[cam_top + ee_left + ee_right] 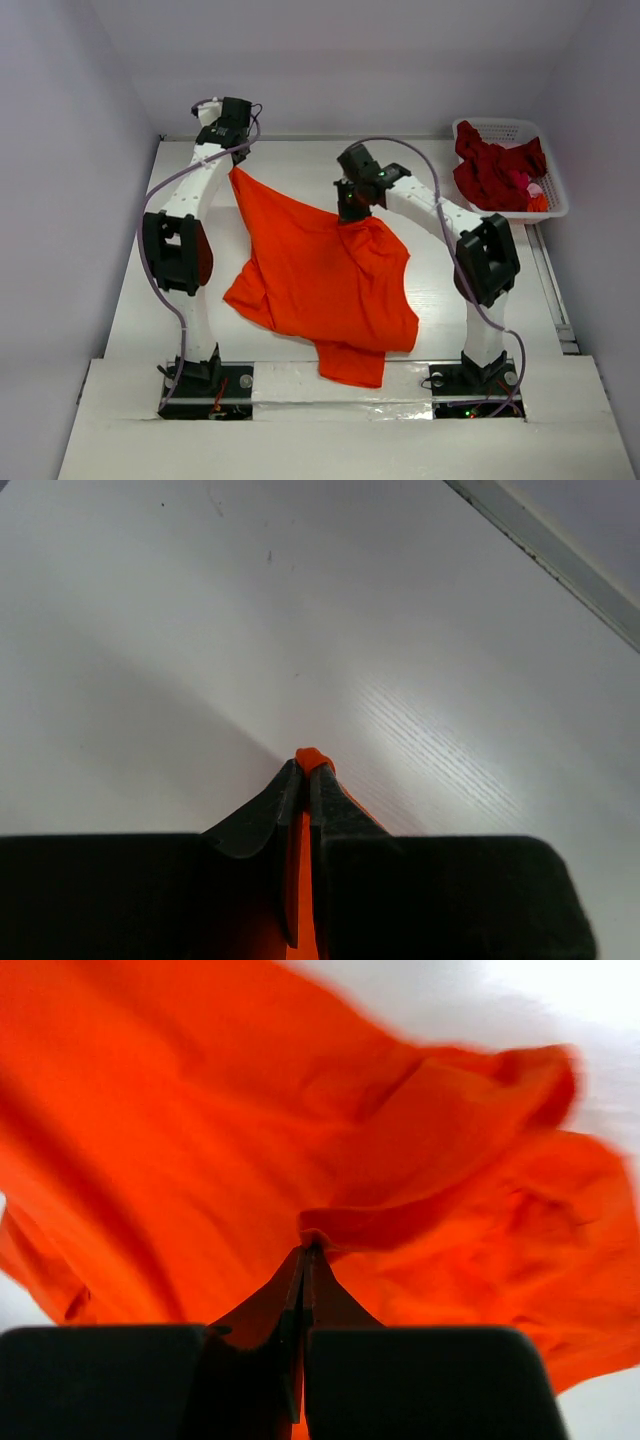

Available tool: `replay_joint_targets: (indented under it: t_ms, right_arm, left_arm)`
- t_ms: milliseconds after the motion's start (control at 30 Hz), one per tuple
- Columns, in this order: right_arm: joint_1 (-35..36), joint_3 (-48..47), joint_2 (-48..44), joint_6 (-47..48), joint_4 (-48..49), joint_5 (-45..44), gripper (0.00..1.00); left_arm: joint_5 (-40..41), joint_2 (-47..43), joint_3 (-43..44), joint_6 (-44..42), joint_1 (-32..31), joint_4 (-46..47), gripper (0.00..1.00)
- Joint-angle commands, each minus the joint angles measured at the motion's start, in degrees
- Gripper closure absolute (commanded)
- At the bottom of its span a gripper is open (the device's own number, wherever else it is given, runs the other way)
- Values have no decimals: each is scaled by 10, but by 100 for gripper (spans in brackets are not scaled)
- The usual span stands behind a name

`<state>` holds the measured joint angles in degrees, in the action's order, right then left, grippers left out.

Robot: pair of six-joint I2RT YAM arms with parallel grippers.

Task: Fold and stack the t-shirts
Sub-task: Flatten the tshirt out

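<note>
The left gripper (308,767) is clenching a corner of the orange shirt (320,280). In the left wrist view its fingertips are pressing together on a thin strip of orange cloth, which is poking just past them above the bare white table (440,300). In the top view this gripper is sitting toward 11 o'clock on the table, and the shirt's corner is running up to it in a narrow point.

The right gripper (306,1250) is also grasping the orange shirt. Its fingertips are closing on a small pinch of cloth, and orange folds are filling nearly the whole right wrist view beyond them. In the top view it is sitting a little past the table's centre, toward 12 o'clock, with the cloth gathering into creases under it.

Between the two grippers the shirt's far edge is sloping from 11 o'clock down toward the centre. The rest of the shirt is spreading over the middle of the table toward 6 o'clock. Its lowest flap is lying at the table's near edge, at 6 o'clock.

The basket (505,128) is standing at 2 o'clock in the far right corner, well apart from the orange shirt. The red shirts (490,170) are lying crumpled inside it, and small pink and orange bits are showing at its 4 o'clock corner.
</note>
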<state>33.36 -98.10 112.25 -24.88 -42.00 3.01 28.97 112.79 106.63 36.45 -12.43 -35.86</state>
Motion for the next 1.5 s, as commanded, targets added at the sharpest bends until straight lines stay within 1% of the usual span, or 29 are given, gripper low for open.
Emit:
replay_joint_targets:
  t_ms: [0, 100, 233, 400, 567, 800, 967, 1000, 1033, 1067, 1100, 1133, 1167, 1200, 1267, 1333, 1400, 1433, 1467]
  right_arm:
    - [46, 7, 6, -1, 14, 11, 100]
    - [64, 12, 17, -5, 20, 20, 100]
    - [64, 38, 24, -19, 40, 45, 100]
    - [76, 64, 25, -19, 52, 53, 100]
    - [114, 88, 22, -15, 54, 52, 100]
    - [166, 75, 40, 11, 26, 29, 100]
    - [166, 80, 53, 13, 27, 46, 100]
    - [166, 78, 53, 15, 25, 47, 83]
    - [166, 78, 51, 16, 25, 44, 73]
    - [166, 79, 42, 18, 27, 34, 56]
    - [166, 78, 39, 18, 26, 30, 56]
    - [166, 76, 36, 19, 23, 24, 40]
    - [166, 71, 32, 21, 17, 20, 34]
    - [166, 63, 30, 22, 10, 14, 26]
    - [166, 55, 24, 25, 3, 4, 23]
    - [166, 38, 11, 26, -9, -12, 24]
    - [166, 25, -1, 26, -21, -28, 31]
    - [166, 17, -11, 28, -26, -45, 37]
    - [166, -1, -14, 28, -33, -52, 40]
  left_arm:
    - [-8, -7, 48, -4, 14, -1, 100]
    - [-12, 8, 62, -3, 14, -7, 100]
    - [-16, 10, 62, -1, 14, -7, 100]
    - [-17, 13, 64, -4, 14, -4, 100]
    - [-14, 10, 57, -4, 14, -4, 100]
    - [-20, 8, 56, -4, 14, -1, 100]
    - [-22, 8, 60, -4, 14, -4, 100]
    - [-23, 7, 60, -5, 14, -4, 100]
    - [-23, 6, 60, -5, 14, -4, 100]
    - [-23, 5, 60, -5, 14, -4, 100]
    - [-23, 5, 60, -5, 14, -4, 100]
    - [-23, 3, 60, -4, 14, -5, 100]
    - [-25, 4, 60, -4, 14, -5, 100]
    - [-25, 3, 60, -4, 14, -5, 100]
    - [-26, 2, 60, -4, 14, -6, 100]
    - [-26, 2, 60, -4, 14, -7, 100]
    - [-26, 2, 62, -4, 14, -8, 100]
    - [-25, 1, 62, -4, 14, -8, 100]
    - [-26, 1, 62, -5, 14, -8, 100]
